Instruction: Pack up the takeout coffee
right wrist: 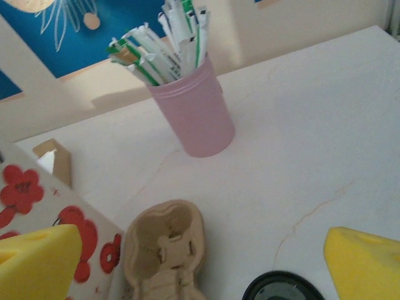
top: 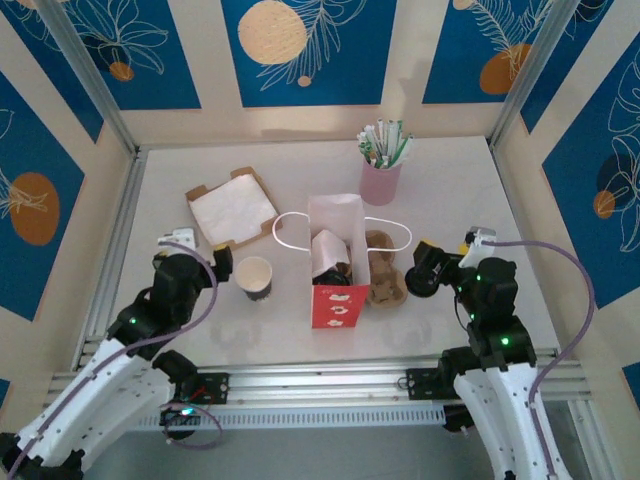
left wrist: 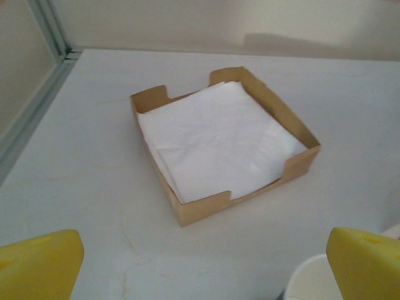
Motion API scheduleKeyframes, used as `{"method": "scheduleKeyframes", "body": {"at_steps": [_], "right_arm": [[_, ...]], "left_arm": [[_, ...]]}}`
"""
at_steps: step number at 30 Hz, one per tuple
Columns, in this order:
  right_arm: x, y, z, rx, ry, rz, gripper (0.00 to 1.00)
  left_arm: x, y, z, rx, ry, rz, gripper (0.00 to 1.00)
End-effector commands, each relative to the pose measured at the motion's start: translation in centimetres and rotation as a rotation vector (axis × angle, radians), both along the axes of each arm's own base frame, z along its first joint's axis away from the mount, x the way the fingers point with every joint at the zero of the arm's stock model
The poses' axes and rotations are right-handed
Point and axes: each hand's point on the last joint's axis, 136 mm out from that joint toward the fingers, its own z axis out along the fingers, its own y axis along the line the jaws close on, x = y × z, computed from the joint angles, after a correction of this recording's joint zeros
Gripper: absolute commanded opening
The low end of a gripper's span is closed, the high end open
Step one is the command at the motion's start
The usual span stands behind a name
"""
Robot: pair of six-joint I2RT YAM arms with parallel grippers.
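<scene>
The open paper bag [top: 338,262] is at table centre, with the lidless coffee cup [top: 254,277] at its 9 o'clock, the pulp cup carrier [top: 383,270] just beside it at 3 o'clock, the napkin tray [top: 232,208] at 10 o'clock and the pink straw holder [top: 381,180] at 1 o'clock. The left gripper [top: 222,262] sits just beside the cup, jaws spread wide and empty. The right gripper [top: 425,270] sits near the carrier, jaws likewise spread and empty, with 1 black lid [right wrist: 284,287] on the table below it.

Tray [left wrist: 200,209]: matt brown cardboard. Napkins [left wrist: 219,137]: white, slightly creased paper. Pink cup [right wrist: 197,119]: smooth plastic. Carrier [right wrist: 165,244]: rough moulded pulp.
</scene>
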Motion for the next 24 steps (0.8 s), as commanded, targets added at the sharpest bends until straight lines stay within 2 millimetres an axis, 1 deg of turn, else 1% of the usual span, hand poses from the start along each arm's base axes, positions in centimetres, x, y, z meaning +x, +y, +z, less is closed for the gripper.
{"method": "scheduleKeyframes", "body": {"at_steps": [1, 4, 6, 9, 12, 15, 16, 20, 22, 24], "right_arm": [[2.2, -1.3, 1.3, -0.012, -0.081, -0.056, 0.99], [3.6, -2.5, 0.2, -0.014, -0.076, -0.096, 0.99], [4.5, -3.9, -0.9, -0.015, -0.070, -0.146, 0.99], [5.3, -5.9, -2.4, 0.013, -0.056, -0.213, 0.99], [6.0, -7.5, -3.7, 0.023, -0.053, -0.265, 0.99], [6.6, -8.7, -5.0, 0.028, -0.034, -0.311, 0.99], [6.8, -8.9, -5.5, 0.030, -0.029, -0.318, 0.99], [7.6, -9.6, -6.8, 0.038, -0.025, -0.341, 0.99], [8.1, -9.9, -7.3, 0.040, -0.021, -0.349, 0.99], [8.7, -10.0, -8.1, 0.041, -0.012, -0.356, 0.99]], "left_arm": [[1.8, 1.3, 0.5, 0.060, -0.040, 0.044, 1.00], [3.3, 2.6, -0.8, 0.047, -0.017, 0.068, 1.00], [4.3, 3.7, -2.0, 0.031, 0.008, 0.091, 1.00], [5.5, 4.7, -3.5, 0.033, 0.036, 0.106, 1.00], [6.2, 5.6, -4.8, 0.033, 0.050, 0.123, 1.00], [6.6, 6.6, -5.5, 0.042, 0.030, 0.157, 1.00], [6.7, 6.6, -5.7, 0.050, 0.018, 0.149, 1.00], [7.2, 5.2, -6.2, 0.119, -0.066, 0.023, 1.00], [7.2, 5.3, -6.5, 0.142, -0.096, 0.017, 1.00], [7.3, 5.8, -6.9, 0.156, -0.105, 0.045, 1.00]]}}
